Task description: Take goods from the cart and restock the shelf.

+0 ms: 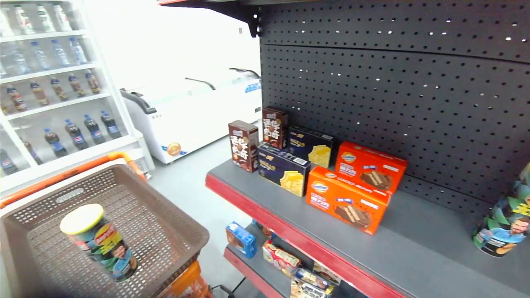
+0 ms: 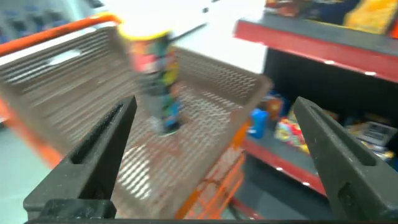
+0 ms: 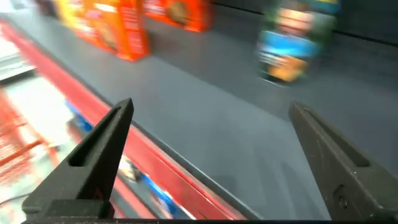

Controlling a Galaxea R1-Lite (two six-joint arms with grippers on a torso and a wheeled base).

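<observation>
Can (image 1: 101, 244) in basket (image 1: 157, 194) | left tool (image 2: 214, 102) spread near | right tool (image 3: 211, 106) spread over shelf (image 3: 249, 162)

Left gripper (image 2: 214, 102): two matte, dark grey fingers (image 2: 93, 162), thick and blocky at the base, narrowing to blunt wedge tips, with a small step cut into the sloping edge. Right gripper (image 3: 211, 106): same dark wedge-shaped fingers (image 3: 339, 168), same flat faces and hard angular edges.

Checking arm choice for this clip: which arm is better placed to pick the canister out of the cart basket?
Left. The left gripper, open, faces the canister standing in the basket; the right gripper hangs open over the shelf, away from it.
</observation>
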